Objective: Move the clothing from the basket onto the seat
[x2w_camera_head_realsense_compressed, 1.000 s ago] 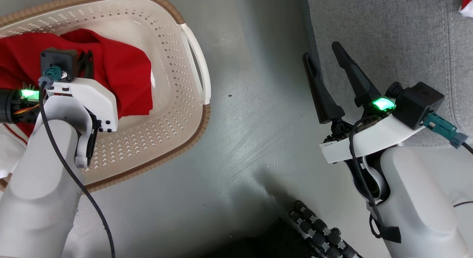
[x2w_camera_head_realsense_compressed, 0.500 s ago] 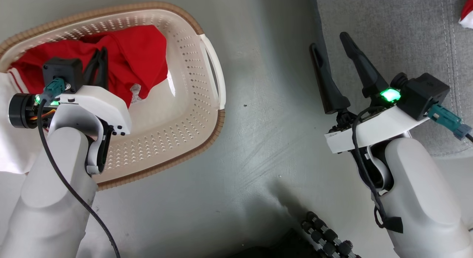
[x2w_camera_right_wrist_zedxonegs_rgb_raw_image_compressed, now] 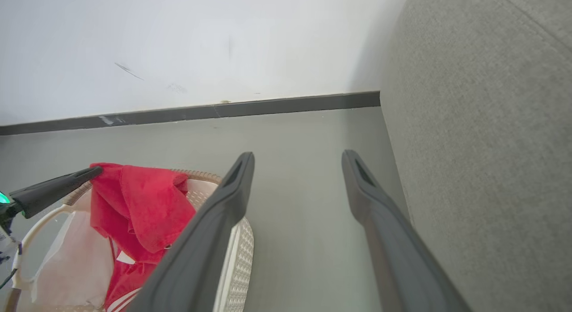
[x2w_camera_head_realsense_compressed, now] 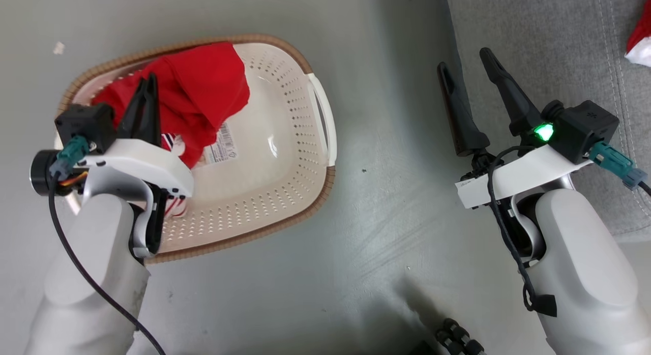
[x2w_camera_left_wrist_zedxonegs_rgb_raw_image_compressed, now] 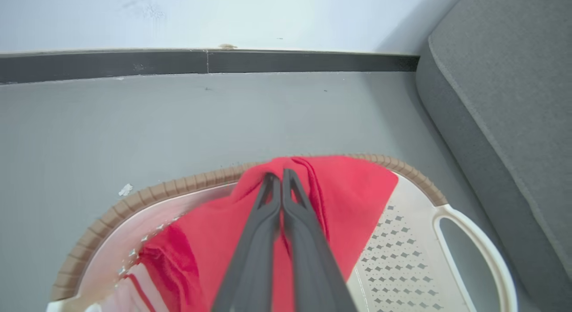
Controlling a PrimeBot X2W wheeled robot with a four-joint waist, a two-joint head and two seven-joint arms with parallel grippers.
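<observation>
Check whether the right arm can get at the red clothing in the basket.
Probably yes: only bare floor lies between the open right tool and the basket, though the left tool grips the clothing.

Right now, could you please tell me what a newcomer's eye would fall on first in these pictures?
The bright red soft fabric garment stands out, hanging from the shut left gripper above the oval cream-white perforated plastic basket on the grey floor. To its right, the right gripper stands open and empty beside the large grey woven-fabric sofa, where another red-and-white piece lies at the head view's upper right corner.
</observation>
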